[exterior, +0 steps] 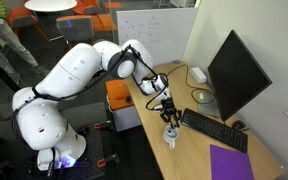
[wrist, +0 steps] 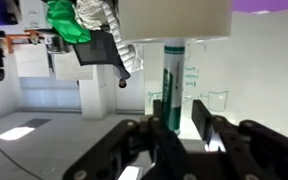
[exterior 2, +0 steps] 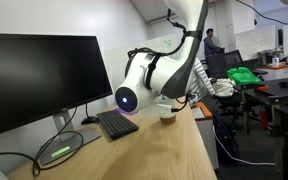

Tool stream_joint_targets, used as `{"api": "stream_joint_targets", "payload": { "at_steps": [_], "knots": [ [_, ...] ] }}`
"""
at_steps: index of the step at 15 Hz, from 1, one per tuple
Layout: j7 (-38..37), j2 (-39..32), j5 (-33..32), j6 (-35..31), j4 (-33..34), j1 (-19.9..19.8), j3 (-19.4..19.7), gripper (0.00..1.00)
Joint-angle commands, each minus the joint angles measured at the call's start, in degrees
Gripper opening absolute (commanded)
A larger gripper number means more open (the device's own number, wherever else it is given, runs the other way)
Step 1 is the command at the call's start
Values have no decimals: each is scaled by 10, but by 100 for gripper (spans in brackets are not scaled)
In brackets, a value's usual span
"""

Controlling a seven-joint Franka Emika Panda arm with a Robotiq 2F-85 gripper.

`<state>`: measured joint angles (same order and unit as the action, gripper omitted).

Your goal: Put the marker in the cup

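Your gripper [exterior: 169, 108] is opening around the marker [wrist: 174, 80], upright with its long axis vertical, with its lower end already inside the cup [exterior: 171, 134] at the desk's [exterior: 179, 160] robot-side edge beside the keyboard [exterior: 214, 130], so a straight descent looks right.

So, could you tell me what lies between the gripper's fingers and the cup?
Only the marker: the wrist view shows it between the fingers, pointing into the cup.

Arm [exterior: 69, 75]: glossy white plastic. Desk [exterior 2: 184, 150]: smooth light wood. Marker [wrist: 173, 85]: glossy plastic. Monitor [exterior: 236, 72]: matt blk.
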<state>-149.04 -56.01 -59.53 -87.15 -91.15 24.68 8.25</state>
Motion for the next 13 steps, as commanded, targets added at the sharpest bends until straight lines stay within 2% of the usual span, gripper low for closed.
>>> {"api": "stream_joint_targets", "payload": {
  "at_steps": [1, 3, 5, 6, 7, 13],
  "knots": [
    [0, 19, 22, -37, -10, 13, 14, 70],
    [0, 42, 31, -45, -25, 14, 14, 85],
    [1, 76, 26, -50, -52, -1, -5, 99],
    [2, 93, 28, -60, -65, -3, -6, 100],
    [5, 116, 11, -71, -81, -37, -47, 100],
    [43, 189, 21, -202, -164, -102, -108, 100]
  ]
}}
